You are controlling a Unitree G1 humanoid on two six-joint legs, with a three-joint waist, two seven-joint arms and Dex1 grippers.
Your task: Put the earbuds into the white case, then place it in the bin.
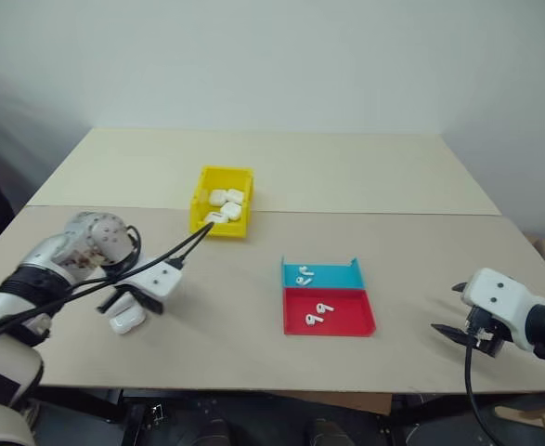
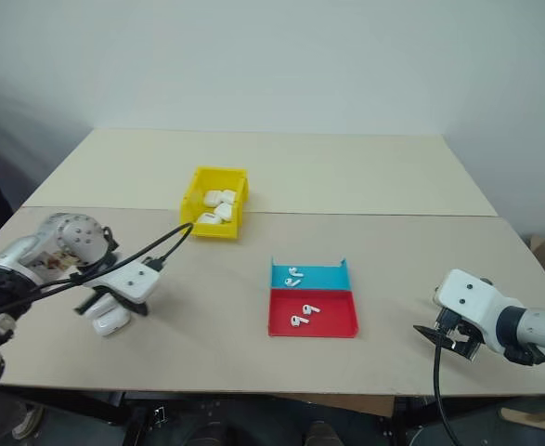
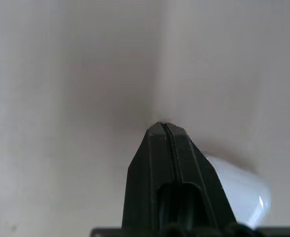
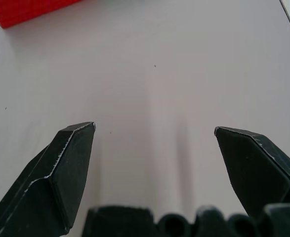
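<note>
White case (image 1: 127, 321) lies on the beige table (image 1: 346, 177) (white wall behind) beside the down-pointing, pressed-together left gripper (image 1: 116, 302); right gripper (image 4: 154, 129) spread.

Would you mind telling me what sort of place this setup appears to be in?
Probably a robot test lab: a plain beige tabletop against a bare white wall, holding just a small yellow plastic bin and shallow blue and red trays.
</note>
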